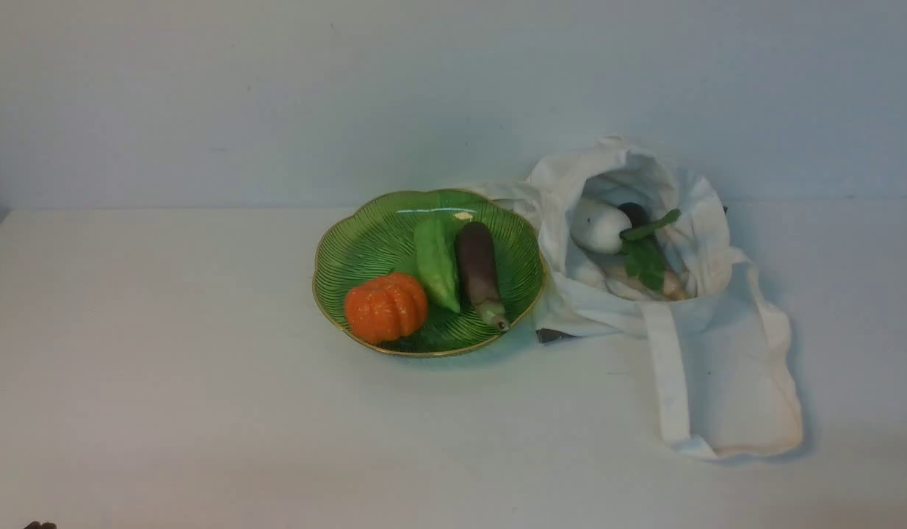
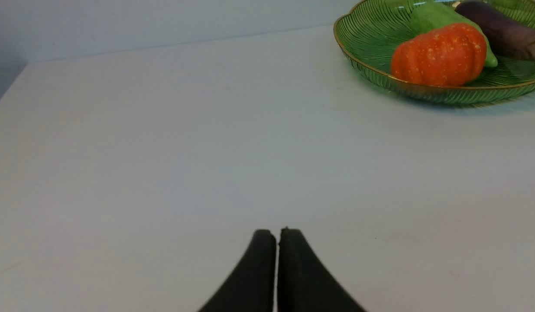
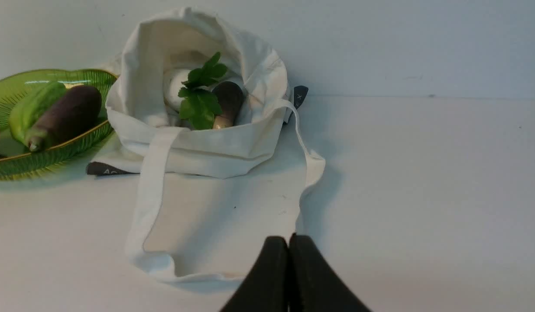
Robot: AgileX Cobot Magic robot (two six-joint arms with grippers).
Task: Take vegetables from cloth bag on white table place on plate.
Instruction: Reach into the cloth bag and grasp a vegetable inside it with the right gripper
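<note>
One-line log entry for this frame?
left gripper: shut, empty | right gripper: shut, empty | plate: eggplant, pumpkin, gourd | cloth bag: radish inside

Open bench [image 1: 167,330] stretches left of the plate [image 1: 354,242] and in front of it. Just beside the plate's right rim the cloth bag [image 1: 615,316] blocks that side, its straps [image 1: 670,382] sprawled forward. Pumpkin [image 1: 385,307], gourd [image 1: 436,263] and eggplant [image 1: 479,272] crowd the plate's middle and front; its left ribs lie bare.

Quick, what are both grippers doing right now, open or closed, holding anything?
Left gripper: closed, holding nothing.
Right gripper: closed, holding nothing.
</note>
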